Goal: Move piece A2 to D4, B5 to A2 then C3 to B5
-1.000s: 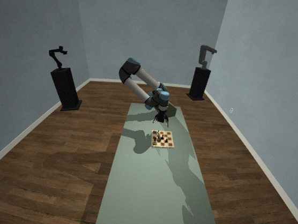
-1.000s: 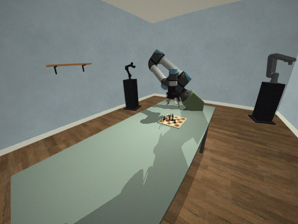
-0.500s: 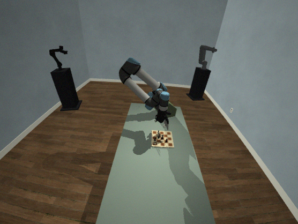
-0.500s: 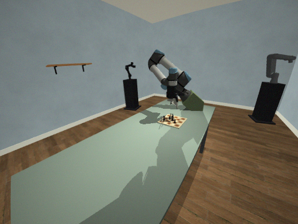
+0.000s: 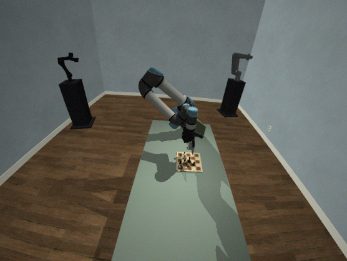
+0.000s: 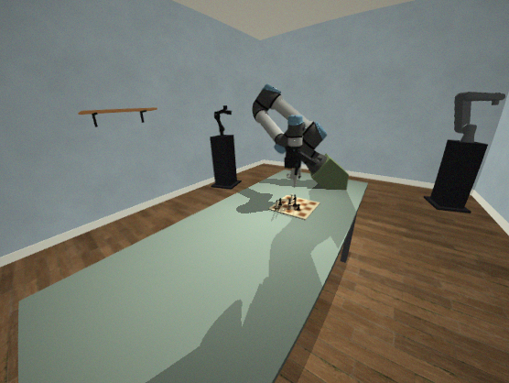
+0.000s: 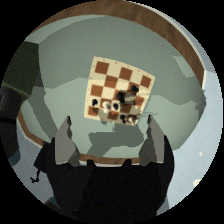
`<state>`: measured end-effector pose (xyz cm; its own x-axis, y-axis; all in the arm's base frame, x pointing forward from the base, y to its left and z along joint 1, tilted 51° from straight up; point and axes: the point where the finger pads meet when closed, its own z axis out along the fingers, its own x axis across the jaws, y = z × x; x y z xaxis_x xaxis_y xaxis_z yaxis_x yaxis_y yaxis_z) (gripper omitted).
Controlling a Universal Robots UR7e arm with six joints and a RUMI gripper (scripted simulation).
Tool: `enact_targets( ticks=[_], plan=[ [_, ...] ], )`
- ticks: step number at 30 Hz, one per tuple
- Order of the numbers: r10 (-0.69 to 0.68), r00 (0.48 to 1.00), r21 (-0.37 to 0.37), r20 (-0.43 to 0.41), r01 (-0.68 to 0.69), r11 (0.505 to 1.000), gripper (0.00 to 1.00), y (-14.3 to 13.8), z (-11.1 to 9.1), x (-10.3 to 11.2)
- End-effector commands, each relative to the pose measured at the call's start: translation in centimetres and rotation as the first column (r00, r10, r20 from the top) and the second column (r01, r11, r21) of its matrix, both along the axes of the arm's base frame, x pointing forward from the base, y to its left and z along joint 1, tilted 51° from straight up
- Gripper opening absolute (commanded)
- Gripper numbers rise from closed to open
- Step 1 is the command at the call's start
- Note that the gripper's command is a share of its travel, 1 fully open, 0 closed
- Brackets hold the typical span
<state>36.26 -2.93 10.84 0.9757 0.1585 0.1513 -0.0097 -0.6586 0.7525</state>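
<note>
On the pale green table [image 5: 175,212] [image 6: 151,275] [image 7: 65,65], the chessboard [image 5: 200,162] [image 6: 311,206] [image 7: 102,68] carries dark and light pieces bunched toward one side, though I can't read their squares from here. The fingers [image 5: 191,148] [image 6: 294,178] stand wide apart above it, holding nothing, and beyond them the arm [image 5: 160,104] [image 6: 270,125] bends up from a green mount [image 5: 201,127] [image 6: 333,176].

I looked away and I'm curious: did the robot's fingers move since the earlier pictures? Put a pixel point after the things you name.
Yes. The fingers [image 5: 193,148] [image 6: 295,178] have come down closer to the board [image 5: 198,162] [image 6: 309,209] [image 7: 102,67].
</note>
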Motion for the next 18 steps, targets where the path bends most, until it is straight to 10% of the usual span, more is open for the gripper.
enact_targets(
  ticks=[1,18],
  plan=[
    [-0.166,0.975,0.038,0.149,0.162,0.986,1.0,0.4,0.1,0.9],
    [-0.496,0.73,0.26,0.47,0.423,0.868,1.0,0.9,0.6,2.8]
  ],
)
